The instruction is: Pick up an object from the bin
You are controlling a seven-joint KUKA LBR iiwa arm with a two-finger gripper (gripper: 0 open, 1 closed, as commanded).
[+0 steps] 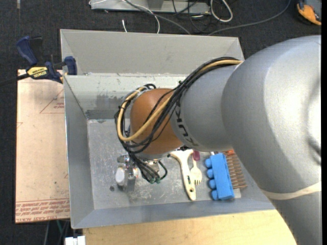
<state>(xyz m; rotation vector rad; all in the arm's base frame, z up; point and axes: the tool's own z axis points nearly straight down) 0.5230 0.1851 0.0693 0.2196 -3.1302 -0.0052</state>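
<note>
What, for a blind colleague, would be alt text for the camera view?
A grey arm reaches from the right into a metal bin, its gripper low inside. A cream fork and blue block lie nearby.

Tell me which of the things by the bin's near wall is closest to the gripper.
The cream-handled brush, just to the view's right of the gripper. The blue knobbed block lies beyond it, and the brown ridged piece farther right still.

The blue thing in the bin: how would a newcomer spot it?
Start at the grey metal bin and go to its lower right corner, below the big arm. There a chunky blue plastic block lies between a cream fork and a brown bristly piece; it alone is bright blue, with rounded knobs on one side.
</note>
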